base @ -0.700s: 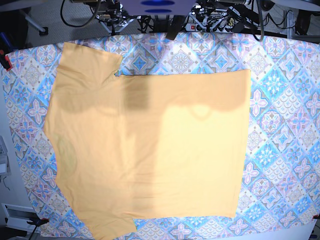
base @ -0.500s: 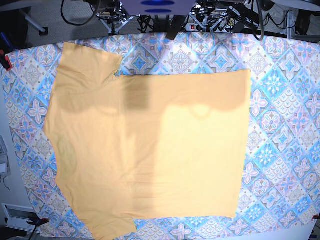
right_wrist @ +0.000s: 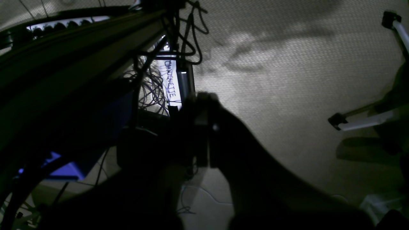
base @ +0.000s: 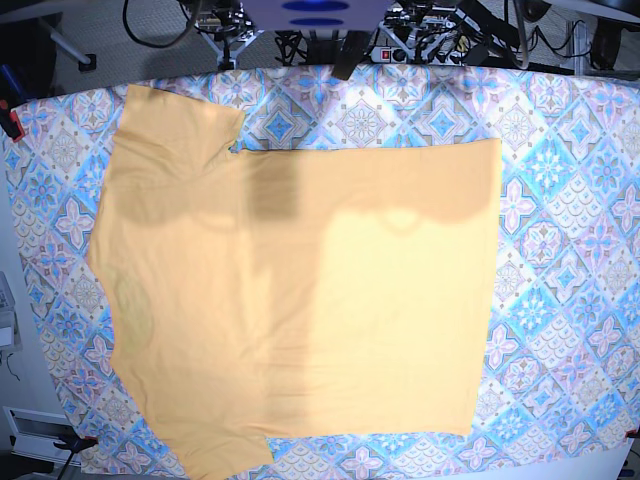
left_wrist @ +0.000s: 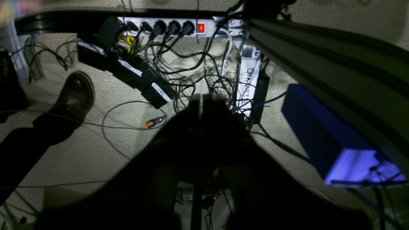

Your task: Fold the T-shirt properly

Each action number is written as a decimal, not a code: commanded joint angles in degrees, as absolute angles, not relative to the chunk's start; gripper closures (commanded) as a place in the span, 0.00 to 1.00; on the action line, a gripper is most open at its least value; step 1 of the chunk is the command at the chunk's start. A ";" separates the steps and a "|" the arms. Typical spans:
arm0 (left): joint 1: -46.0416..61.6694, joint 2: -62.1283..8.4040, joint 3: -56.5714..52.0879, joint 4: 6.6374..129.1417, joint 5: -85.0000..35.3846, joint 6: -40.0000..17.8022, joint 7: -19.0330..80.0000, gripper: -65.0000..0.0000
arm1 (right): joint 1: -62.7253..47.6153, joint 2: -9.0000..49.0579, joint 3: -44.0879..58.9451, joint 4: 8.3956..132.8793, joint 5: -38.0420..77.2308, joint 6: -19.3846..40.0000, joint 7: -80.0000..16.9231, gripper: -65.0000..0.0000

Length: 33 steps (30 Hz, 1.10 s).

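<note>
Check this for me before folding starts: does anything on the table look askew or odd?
The T-shirt lies flat on the patterned cloth, unfolded, sleeves toward the base view's left. Its lower sleeve reaches the cloth's near edge. Nothing looks torn or spilled. Both wrist cameras show only floor and cables, not the shirt.

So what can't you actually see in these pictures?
- Base view: both grippers appear only as dark shapes at the top edge; the T-shirt lies flat on the patterned cloth, its lower left sleeve cut by the bottom edge.
- Wrist views: the left gripper and right gripper are dark silhouettes against floor and cables; no shirt visible.
</note>
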<state>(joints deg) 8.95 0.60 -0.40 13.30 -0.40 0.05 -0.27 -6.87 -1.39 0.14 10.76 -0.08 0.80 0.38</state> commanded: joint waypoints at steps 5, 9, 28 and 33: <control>9.89 0.48 -0.48 13.41 -0.40 0.22 -0.57 1.00 | -8.13 -1.19 0.31 10.86 -0.31 0.92 0.84 1.00; 10.07 0.40 -0.40 13.41 -0.40 0.22 -0.57 1.00 | -8.40 -1.19 0.31 10.86 -0.31 0.92 0.84 1.00; 18.68 -4.70 -0.13 13.76 0.13 0.22 -3.91 1.00 | -21.32 2.95 0.40 20.26 -0.31 0.92 1.45 1.00; 22.46 -6.20 -0.13 13.76 0.22 0.22 -12.44 1.00 | -24.75 3.91 0.40 23.87 -0.31 0.92 1.54 1.00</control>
